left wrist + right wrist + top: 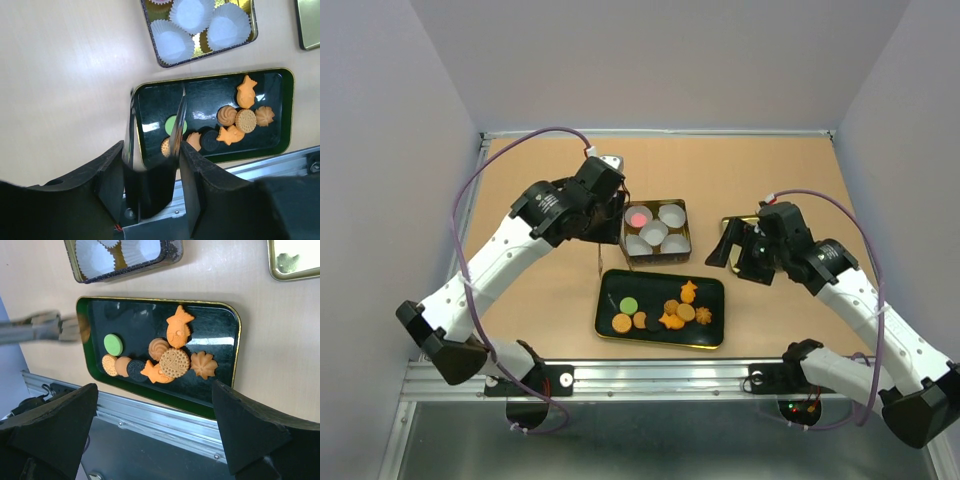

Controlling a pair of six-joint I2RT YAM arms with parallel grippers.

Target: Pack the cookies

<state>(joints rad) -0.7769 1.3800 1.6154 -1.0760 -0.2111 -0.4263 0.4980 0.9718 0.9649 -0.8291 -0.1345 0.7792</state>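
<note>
1. Left gripper [151, 165]: fingers pinch a pair of metal tongs [178, 122]. The tong blades are spread and empty. They hang over the left end of the black tray [642, 283], above the green cookie [629, 304].
2. Cookies [672, 312]: most sit bunched in the tray on the bench, several touching. One pink cookie [638, 218] is already in a paper cup [672, 213] in the tin [202, 44] just behind the tray.
3. Right gripper [728, 245]: fingers spread wide and holding nothing, parked right of the tin.
4. Risks, as I judge them:
   - The tongs could twist in the fingers, because the blades are thin and smooth.
   - The blades could catch two cookies or shove a neighbour, because they are packed tight.
   - A release off-centre would land a cookie on the cup's rim or between cups.
5. Views:
   - Only the top view shows the pink cookie in its cup clearly.
   - The left wrist view shows the blade gap, which is visible from the top too.
   - The right wrist view shows the gold lid [295, 260], which the right arm mostly hides from the top.
</note>
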